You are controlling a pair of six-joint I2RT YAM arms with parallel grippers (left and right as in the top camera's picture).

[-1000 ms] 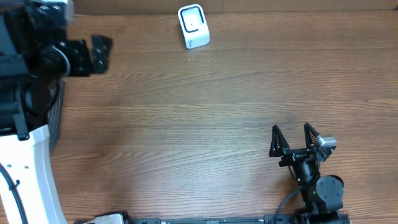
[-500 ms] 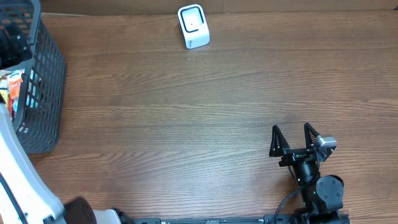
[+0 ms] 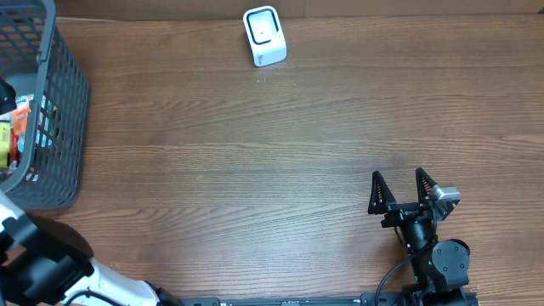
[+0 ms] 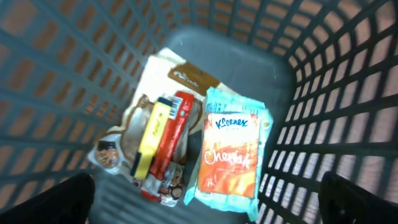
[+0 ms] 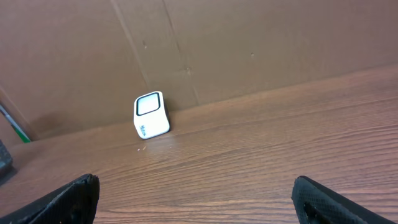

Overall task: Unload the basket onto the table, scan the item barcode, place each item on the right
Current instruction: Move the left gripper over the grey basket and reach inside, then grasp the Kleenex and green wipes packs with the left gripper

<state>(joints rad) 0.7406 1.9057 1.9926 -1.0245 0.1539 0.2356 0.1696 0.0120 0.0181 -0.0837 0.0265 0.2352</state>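
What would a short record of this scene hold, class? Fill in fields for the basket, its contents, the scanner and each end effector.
Basket: dark mesh, at the left edge of the table
Contents: Kleenex pack lying flat beside a yellow and red packet; other items underneath, unclear
Scanner: small, white, at the table's far edge, apart from the basket
Left end effector: open, above the basket's inside, holding nothing
Right end effector: open, over the table's near right, holding nothing

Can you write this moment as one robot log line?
left claw: open, facing basket | right claw: open, empty | scanner: untouched | Kleenex pack: in basket
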